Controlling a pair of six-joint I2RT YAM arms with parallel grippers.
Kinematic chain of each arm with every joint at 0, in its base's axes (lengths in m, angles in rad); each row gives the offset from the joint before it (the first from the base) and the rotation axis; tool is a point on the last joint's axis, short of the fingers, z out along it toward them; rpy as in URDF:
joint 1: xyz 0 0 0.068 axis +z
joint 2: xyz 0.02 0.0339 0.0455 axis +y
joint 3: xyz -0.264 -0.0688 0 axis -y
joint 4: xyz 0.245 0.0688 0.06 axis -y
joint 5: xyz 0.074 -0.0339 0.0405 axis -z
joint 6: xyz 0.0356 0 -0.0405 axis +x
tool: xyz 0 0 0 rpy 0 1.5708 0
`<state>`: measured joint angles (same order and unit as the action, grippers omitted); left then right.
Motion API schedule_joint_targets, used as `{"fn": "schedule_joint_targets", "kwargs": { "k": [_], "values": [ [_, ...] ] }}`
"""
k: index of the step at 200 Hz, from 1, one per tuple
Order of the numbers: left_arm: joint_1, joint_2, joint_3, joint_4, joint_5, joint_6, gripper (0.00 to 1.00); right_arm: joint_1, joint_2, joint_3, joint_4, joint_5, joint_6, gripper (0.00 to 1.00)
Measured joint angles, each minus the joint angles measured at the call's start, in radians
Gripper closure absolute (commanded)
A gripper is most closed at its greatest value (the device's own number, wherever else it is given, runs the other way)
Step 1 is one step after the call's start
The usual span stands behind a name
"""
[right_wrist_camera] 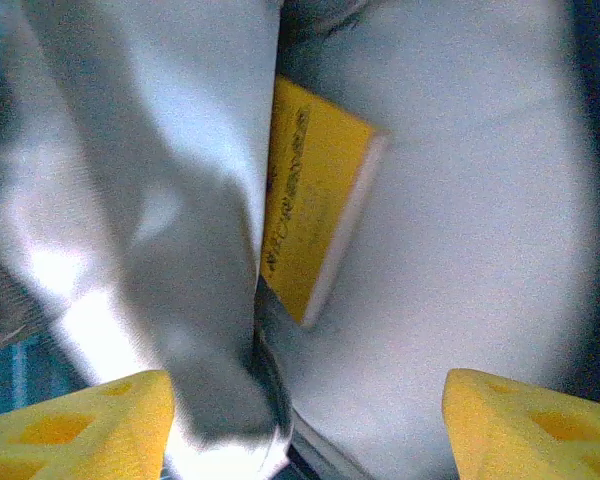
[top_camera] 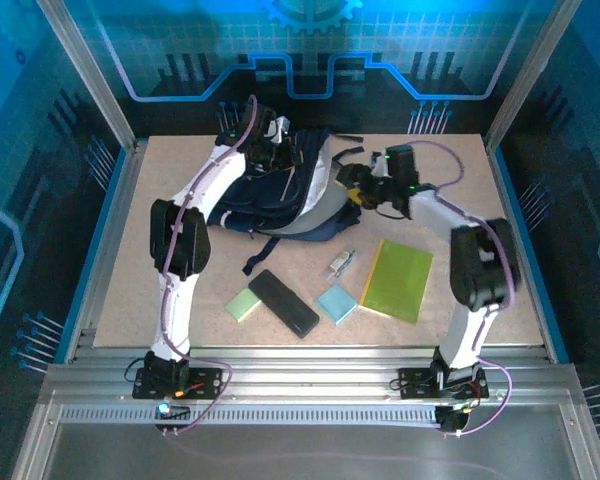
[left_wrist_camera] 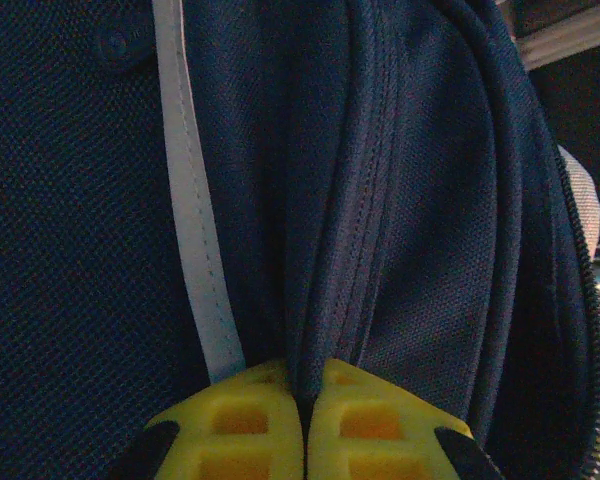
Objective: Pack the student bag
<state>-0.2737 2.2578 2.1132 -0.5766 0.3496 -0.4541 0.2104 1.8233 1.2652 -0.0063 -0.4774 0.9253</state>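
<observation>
Packing step: left gripper clamped on a fold of the large dark navy fabric student bag, far-centre on the table; right gripper jaws apart over a thin yellow book inside. Next, likely: withdrawing, fetching the flat lime-green folder.

Beige speckled tabletop inside an aluminium-post frame, blue-lit back panel with gear and circuit graphic at 12 o'clock, blue side panels at 9 and 3, slotted aluminium rails at 6.
</observation>
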Motion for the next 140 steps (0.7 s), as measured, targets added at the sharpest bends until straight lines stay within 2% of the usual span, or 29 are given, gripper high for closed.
{"fn": "schedule_joint_targets", "kwargs": {
  "k": [7, 15, 32, 49, 67, 85, 107, 140],
  "values": [
    [0.002, 0.0, -0.009, 0.013, -0.02, 0.0, 0.94, -0.026, -0.066, -0.023, -0.039, 0.018, -0.031, 0.27],
    [0.004, 0.0, -0.015, 0.019, -0.034, 0.0, 0.78, -0.047, -0.125, -0.044, -0.083, 0.039, -0.064, 0.26],
    [0.008, 0.0, -0.018, 0.027, -0.059, 0.004, 0.54, -0.076, -0.232, -0.091, -0.188, 0.089, -0.135, 0.25],
    [0.006, -0.006, -0.029, 0.032, -0.082, 0.011, 0.43, -0.105, -0.324, -0.145, -0.308, 0.146, -0.203, 0.25],
    [-0.01, -0.042, -0.092, 0.029, -0.124, 0.036, 0.39, -0.156, -0.413, -0.213, -0.411, 0.211, -0.254, 0.24],
    [-0.051, -0.101, -0.183, 0.031, -0.163, 0.062, 0.38, -0.219, -0.501, -0.304, -0.479, 0.267, -0.286, 0.25],
    [-0.147, -0.209, -0.328, 0.047, -0.188, 0.072, 0.4, -0.29, -0.602, -0.43, -0.537, 0.308, -0.303, 0.25],
    [-0.311, -0.346, -0.537, 0.142, -0.168, 0.034, 0.47, -0.31, -0.658, -0.567, -0.571, 0.32, -0.31, 0.25]
  ]
}}
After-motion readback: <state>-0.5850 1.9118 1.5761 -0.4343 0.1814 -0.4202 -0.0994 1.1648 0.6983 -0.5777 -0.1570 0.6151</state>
